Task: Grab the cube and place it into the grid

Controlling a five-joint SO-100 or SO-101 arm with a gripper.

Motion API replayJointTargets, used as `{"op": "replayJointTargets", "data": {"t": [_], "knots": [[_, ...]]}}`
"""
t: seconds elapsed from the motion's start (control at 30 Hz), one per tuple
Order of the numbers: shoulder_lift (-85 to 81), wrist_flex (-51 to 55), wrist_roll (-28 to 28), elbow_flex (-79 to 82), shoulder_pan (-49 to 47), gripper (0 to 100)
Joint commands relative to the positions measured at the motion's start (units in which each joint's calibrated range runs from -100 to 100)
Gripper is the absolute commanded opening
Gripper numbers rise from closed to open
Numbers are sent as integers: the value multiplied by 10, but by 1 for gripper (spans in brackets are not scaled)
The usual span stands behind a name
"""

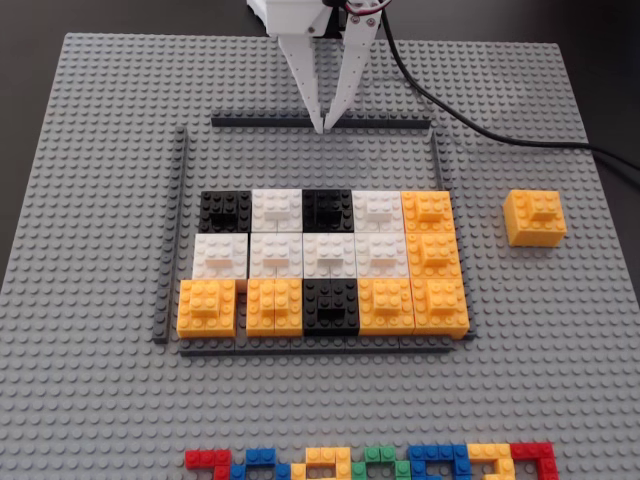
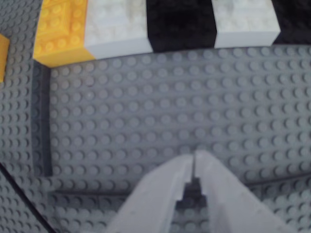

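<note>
The orange-yellow studded cube (image 1: 534, 217) with a raised brick on top sits alone on the grey baseplate (image 1: 90, 180), to the right of the grid in the fixed view. The grid (image 1: 325, 262) is three rows of black, white and orange cubes inside thin dark-grey strips. My white gripper (image 1: 323, 128) hangs at the top, its tips together over the far strip (image 1: 250, 122), empty and well left of the cube. In the wrist view the gripper (image 2: 193, 156) is shut over bare studs, with the grid's far row (image 2: 116, 26) above it.
A row of small multicoloured bricks (image 1: 370, 464) lies along the baseplate's near edge. A black cable (image 1: 470, 120) runs from the arm to the right across the plate's far corner. The cube's edge shows at the far left of the wrist view (image 2: 2, 56).
</note>
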Motion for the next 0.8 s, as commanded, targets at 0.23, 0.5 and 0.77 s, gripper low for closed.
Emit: {"op": "replayJointTargets", "data": {"t": [0.23,0.5,0.77], "knots": [[-22,10,29,6,-25,0],[-22,3,28,6,-10,0],[-22,-3,37,6,-8,0]]}}
